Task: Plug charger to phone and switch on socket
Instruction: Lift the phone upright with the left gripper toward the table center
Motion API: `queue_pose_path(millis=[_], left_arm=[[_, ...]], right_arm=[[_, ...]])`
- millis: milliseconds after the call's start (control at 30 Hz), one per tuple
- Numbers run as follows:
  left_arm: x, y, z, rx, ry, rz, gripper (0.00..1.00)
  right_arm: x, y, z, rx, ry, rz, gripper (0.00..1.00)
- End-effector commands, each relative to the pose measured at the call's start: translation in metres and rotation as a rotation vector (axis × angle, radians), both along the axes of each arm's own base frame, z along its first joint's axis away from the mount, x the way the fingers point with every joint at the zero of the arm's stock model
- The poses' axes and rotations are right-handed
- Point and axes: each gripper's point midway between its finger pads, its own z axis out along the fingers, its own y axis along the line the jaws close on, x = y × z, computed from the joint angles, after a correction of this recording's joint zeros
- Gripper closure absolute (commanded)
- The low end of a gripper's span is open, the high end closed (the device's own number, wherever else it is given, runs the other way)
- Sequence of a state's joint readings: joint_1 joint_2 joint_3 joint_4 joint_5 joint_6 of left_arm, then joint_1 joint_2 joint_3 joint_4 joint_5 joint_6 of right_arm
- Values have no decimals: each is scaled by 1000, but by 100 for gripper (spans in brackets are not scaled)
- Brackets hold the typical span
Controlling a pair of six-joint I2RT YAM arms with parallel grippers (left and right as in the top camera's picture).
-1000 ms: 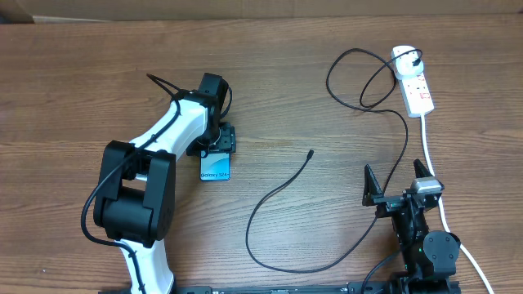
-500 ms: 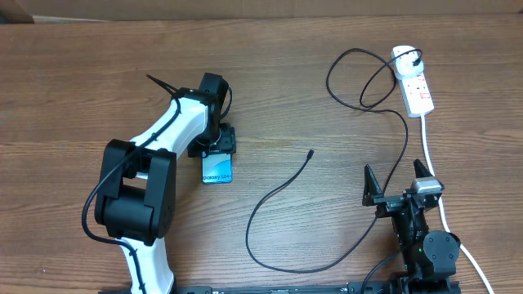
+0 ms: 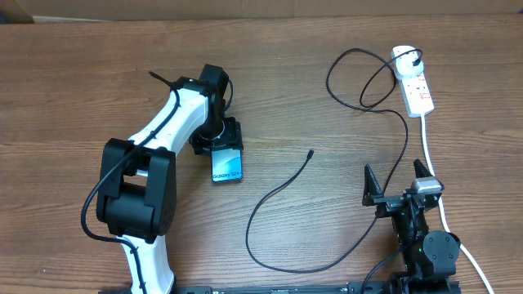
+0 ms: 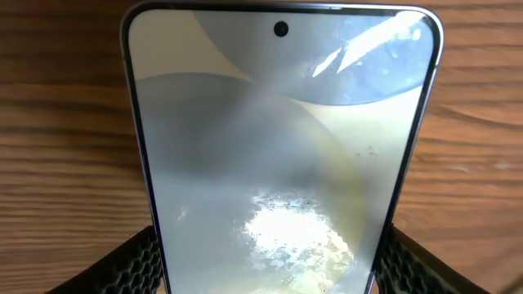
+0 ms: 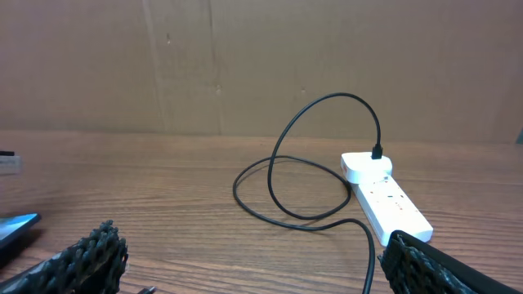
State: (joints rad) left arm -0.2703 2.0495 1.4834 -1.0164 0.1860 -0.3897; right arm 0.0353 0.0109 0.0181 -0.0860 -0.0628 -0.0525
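1. My left hand (image 3: 226, 147) is clamped on one end of the phone (image 3: 227, 166), which faces screen up, left of the table's (image 3: 310, 98) middle.
2. My right hand (image 3: 397, 184) is spread wide, holding nothing, by the near right edge.
3. The socket (image 3: 417, 86) sits at the far right corner with the charger (image 3: 310, 154) plugged in. The charger's loose tip rests mid-table, apart from the phone.

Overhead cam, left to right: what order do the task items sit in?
phone → charger's connector tip → socket
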Motion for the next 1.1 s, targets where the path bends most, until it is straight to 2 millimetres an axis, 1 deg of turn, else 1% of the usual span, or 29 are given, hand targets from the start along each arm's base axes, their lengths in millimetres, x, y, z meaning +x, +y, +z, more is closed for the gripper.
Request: queue_pose_path(millis=[0, 200, 400, 500, 633, 700, 733, 900, 1067], left_arm=[[7, -20, 14, -124, 2, 13, 39], [3, -49, 31, -314, 43, 22, 39], [3, -70, 52, -504, 103, 92, 39], [5, -77, 64, -602, 147, 149, 39], [9, -85, 86, -753, 216, 234, 39], [14, -90, 100, -845, 245, 264, 39], [19, -93, 112, -923, 252, 264, 39], [32, -98, 144, -1108, 273, 261, 42], [41, -94, 160, -1175, 358, 340, 42]], right_arm=[[0, 0, -2, -2, -3, -3, 0], [0, 0, -2, -2, -3, -3, 0], [0, 0, -2, -2, -3, -3, 0], [0, 0, -2, -2, -3, -3, 0], [0, 0, -2, -2, -3, -3, 0], [0, 0, -2, -2, -3, -3, 0], [0, 0, -2, -2, -3, -3, 0], [0, 0, -2, -2, -3, -3, 0], [0, 0, -2, -2, -3, -3, 0]])
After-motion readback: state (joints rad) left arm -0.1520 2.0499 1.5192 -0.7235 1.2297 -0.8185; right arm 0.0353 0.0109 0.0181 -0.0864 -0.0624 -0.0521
